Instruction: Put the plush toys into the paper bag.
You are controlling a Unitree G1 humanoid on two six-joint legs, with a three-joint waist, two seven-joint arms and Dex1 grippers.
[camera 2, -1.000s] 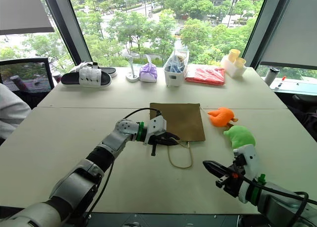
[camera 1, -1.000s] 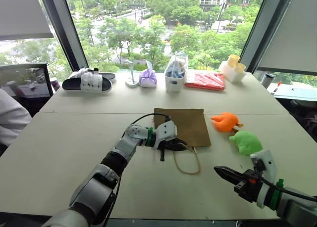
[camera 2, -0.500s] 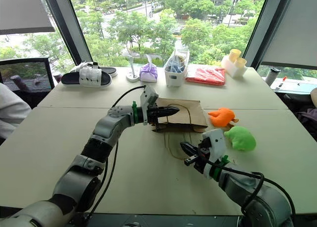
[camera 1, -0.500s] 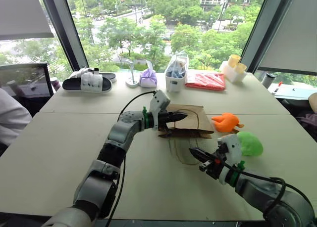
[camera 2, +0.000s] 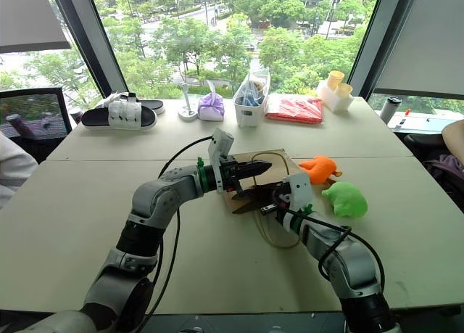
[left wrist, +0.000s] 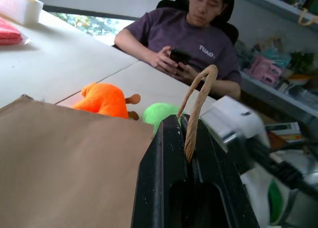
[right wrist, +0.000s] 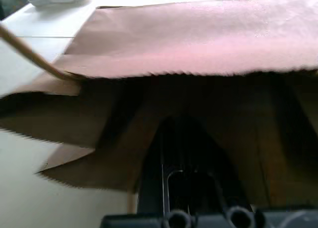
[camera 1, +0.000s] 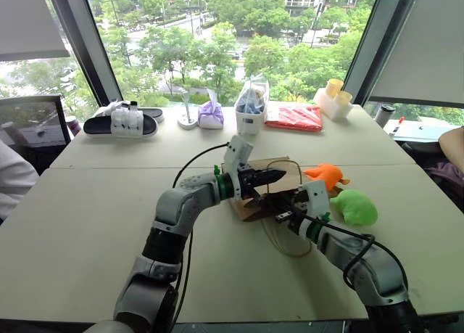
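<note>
The left gripper (camera 1: 281, 175) fingers clamp the brown kraft paper bag's (camera 1: 250, 202) tan cord handle; the right gripper (camera 1: 279, 211), fingers together, probes the mouth; pushing could tear it.

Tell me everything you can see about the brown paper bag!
The paper bag is plain brown paper with thin tan twisted-cord handles. It lies near the middle of the pale table, its mouth edge lifted. The left pincer is shut on one handle, holding that side up. The right pincer is shut and pokes into the open mouth. The second handle loops loose on the table. The orange toy and green toy sit outside, beside it.
</note>
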